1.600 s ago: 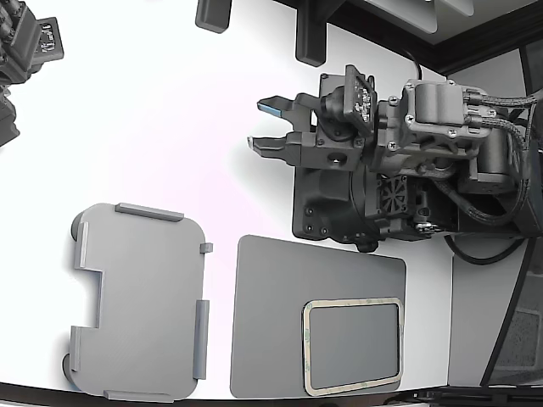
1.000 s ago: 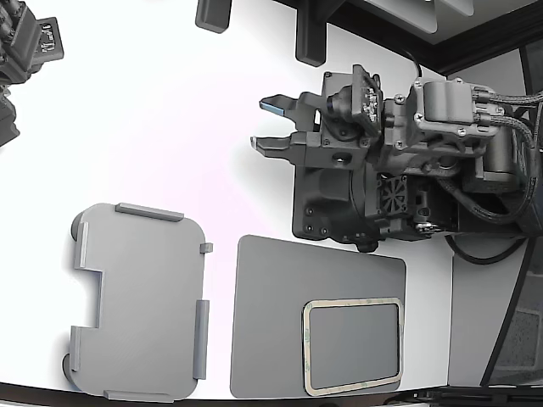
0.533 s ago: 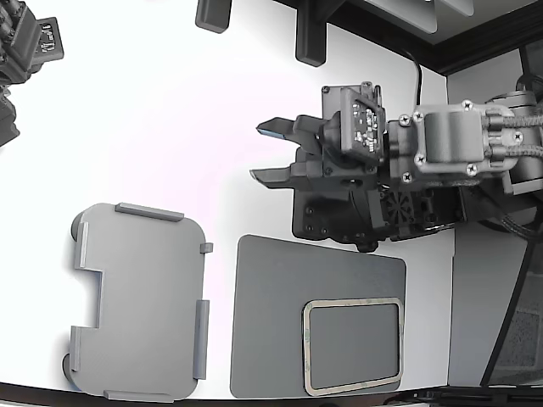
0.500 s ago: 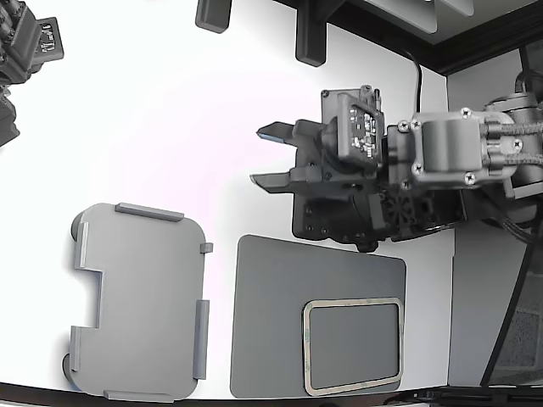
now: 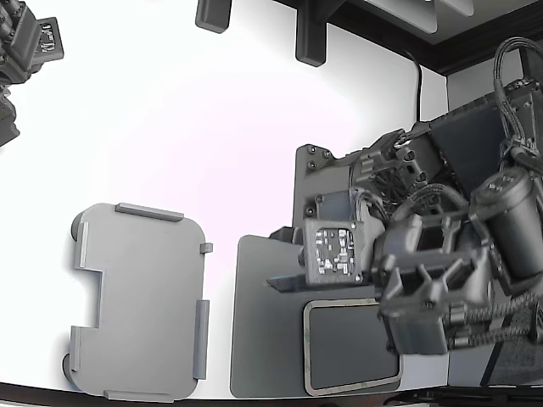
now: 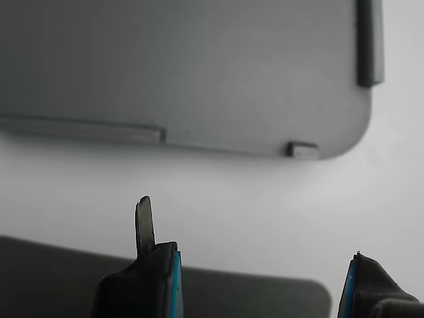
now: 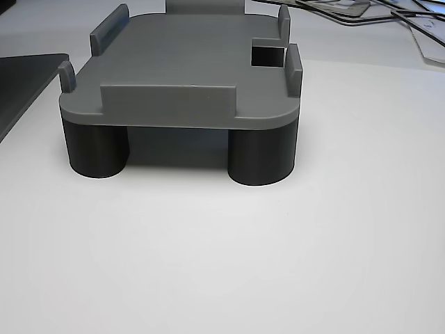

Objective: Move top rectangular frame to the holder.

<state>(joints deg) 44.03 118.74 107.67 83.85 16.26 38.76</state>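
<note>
The top rectangular frame (image 5: 305, 348), pale beige with speckles, lies flat on the dark grey mat (image 5: 263, 339) at the exterior view's front right; the arm hides its far right corner. The holder (image 5: 140, 301), a light grey tray with raised tabs, stands left of the mat. It also shows in the wrist view (image 6: 185, 66) and in the other view (image 7: 188, 69) on round feet. My gripper (image 5: 273, 257) is open and empty, pointing toward the holder, over the mat's far left part. In the wrist view the gripper (image 6: 262, 278) shows its fingers (image 6: 156, 265) apart above the mat (image 6: 53, 271).
A second arm's dark head (image 5: 25, 51) sits at the exterior view's far left corner. Two black blocks (image 5: 310, 38) stand at the back edge. My arm's dark base plate (image 5: 322, 178) lies behind the mat. Cables (image 7: 389, 14) lie behind the holder in the other view.
The arm has swung from the back of the table toward the front. The gripper now hangs over the mat's far left part, near the frame's corner. It stays open.
</note>
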